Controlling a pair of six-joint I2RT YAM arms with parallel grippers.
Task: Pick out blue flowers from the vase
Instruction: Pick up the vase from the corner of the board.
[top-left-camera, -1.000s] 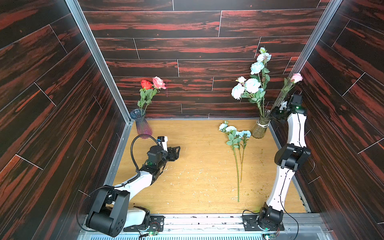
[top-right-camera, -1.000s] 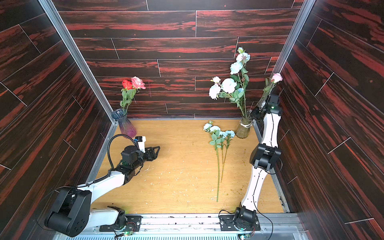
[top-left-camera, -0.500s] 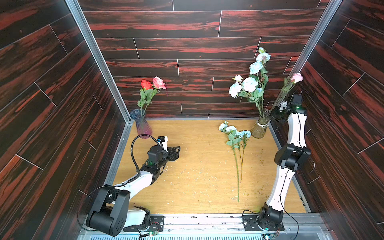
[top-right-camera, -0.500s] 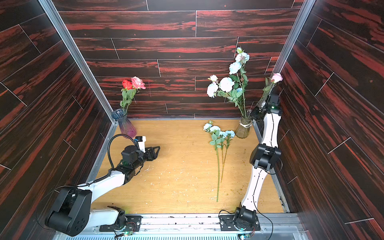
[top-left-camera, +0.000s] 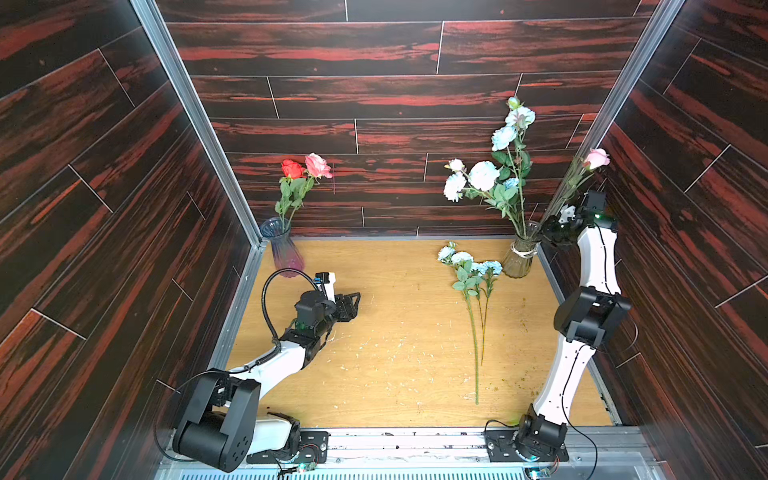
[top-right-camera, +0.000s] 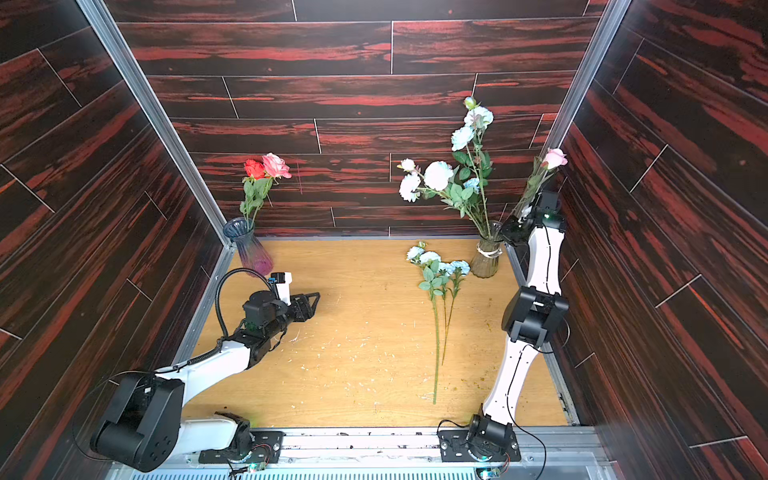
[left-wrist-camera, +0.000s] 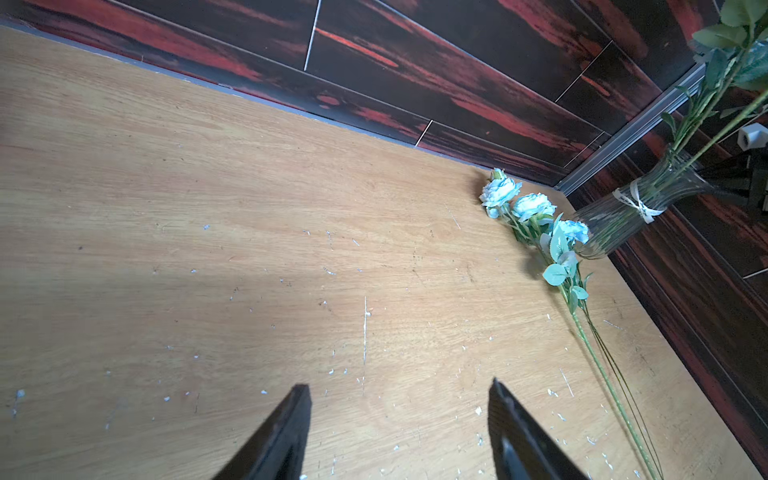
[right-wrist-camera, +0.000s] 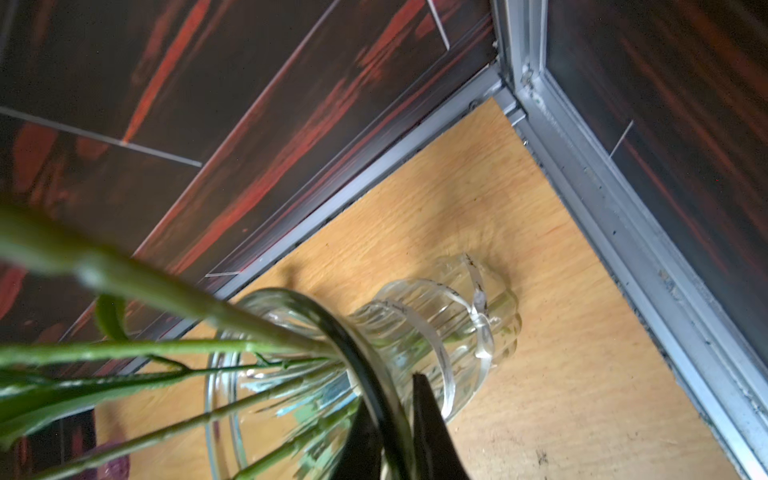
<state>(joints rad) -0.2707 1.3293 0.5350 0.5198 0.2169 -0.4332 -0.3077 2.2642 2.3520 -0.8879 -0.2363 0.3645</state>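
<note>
Well, right claw (right-wrist-camera: 390, 399) mostly cropped, pinching rim of clear ribbed glass vase (right-wrist-camera: 436, 328) | left claw (left-wrist-camera: 398, 384) open, empty | pale blue ruffled flowers (top-left-camera: 484, 175) in vase, stems blurry

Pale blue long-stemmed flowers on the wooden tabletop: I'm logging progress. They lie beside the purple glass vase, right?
No. The pale blue long-stemmed flowers on the wooden tabletop lie beside the clear glass vase, as both top views show.
</note>
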